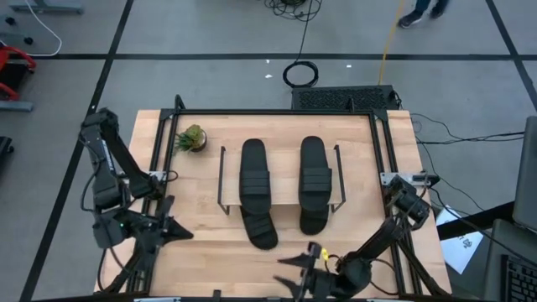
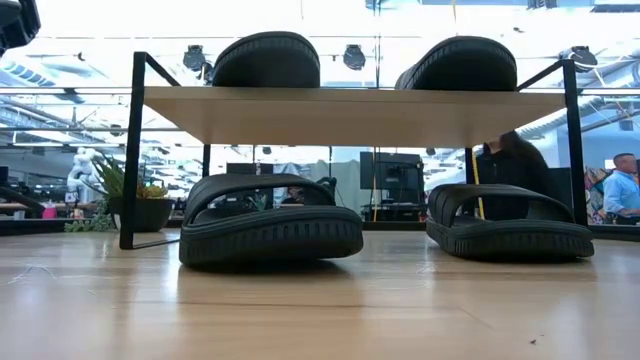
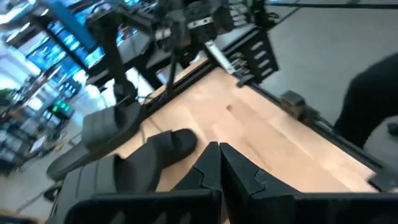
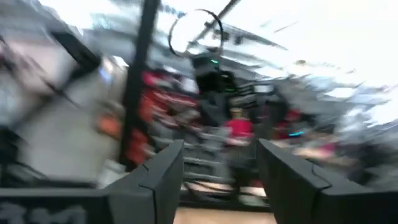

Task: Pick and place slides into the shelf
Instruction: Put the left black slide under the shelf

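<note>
The shelf [image 1: 281, 201] stands mid-table, a light board [image 2: 350, 112] on black wire side frames. Two black slides [image 1: 253, 172] [image 1: 315, 172] lie side by side on its top board. Two more slides [image 2: 270, 228] [image 2: 510, 225] rest with their soles on the tabletop under the board, and their near ends [image 1: 262, 231] stick out past the shelf. My left gripper [image 1: 176, 228] hovers shut at the table's left side, left of the shelf, and holds nothing. My right gripper [image 1: 289, 273] is by the near edge, in front of the shelf. It is open, with nothing between its fingers [image 4: 163, 177].
A small potted plant [image 1: 191, 138] stands at the far left of the table. A black frame [image 1: 277, 114] runs round the tabletop. Bare wood lies left and right of the shelf. Beyond the table, people [image 2: 625, 190] show in the room.
</note>
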